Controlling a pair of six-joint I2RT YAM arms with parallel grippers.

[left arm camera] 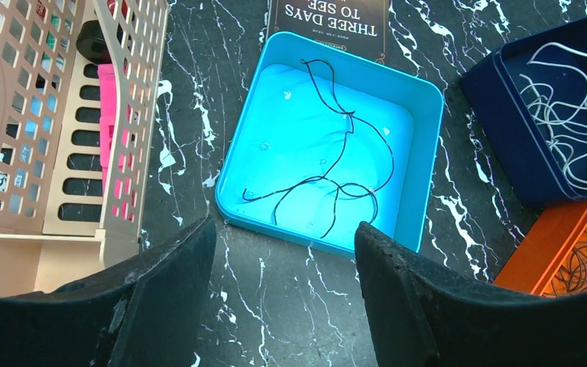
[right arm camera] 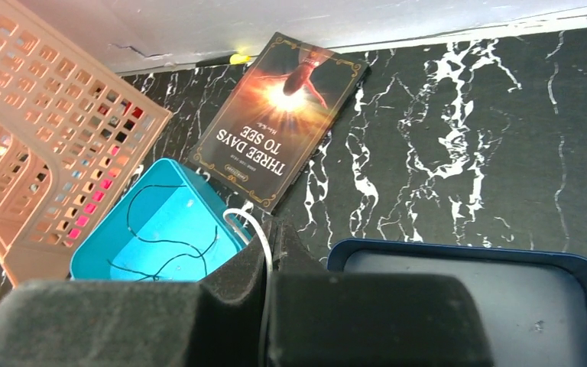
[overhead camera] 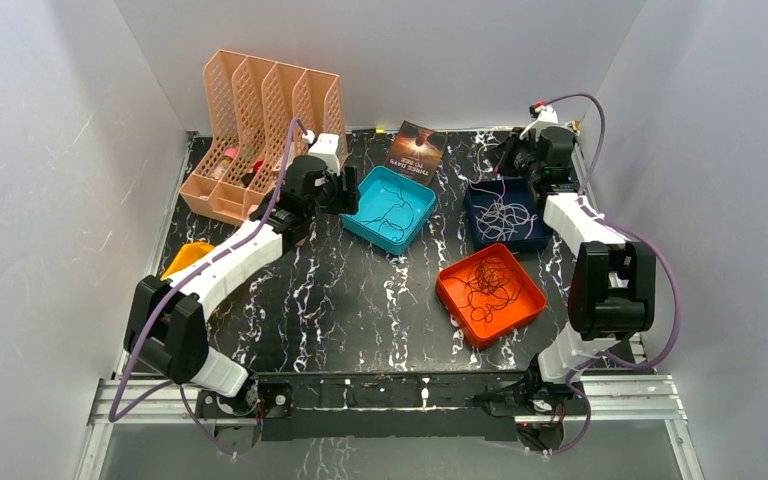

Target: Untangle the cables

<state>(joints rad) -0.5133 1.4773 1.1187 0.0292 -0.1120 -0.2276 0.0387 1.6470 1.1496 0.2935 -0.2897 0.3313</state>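
A teal tray (overhead camera: 365, 222) holds one loose black cable (left arm camera: 344, 164). A navy tray (overhead camera: 477, 225) holds several white cables (overhead camera: 505, 215). An orange tray (overhead camera: 455, 300) holds a tangle of dark cables (overhead camera: 490, 280). My left gripper (overhead camera: 345, 190) is open and empty at the teal tray's left edge; in the left wrist view (left arm camera: 283, 252) its jaws stand wide apart with the teal tray beyond them. My right gripper (overhead camera: 515, 160) is over the navy tray's far edge. In the right wrist view it (right arm camera: 271, 229) is shut on a white cable (right arm camera: 246, 216) that loops out between the fingers.
A peach file organiser (overhead camera: 260, 120) stands at the back left, close to my left arm. A book (overhead camera: 417, 150) lies at the back, behind the teal tray. A yellow object (overhead camera: 188, 258) lies at the left table edge. Walls close in both sides.
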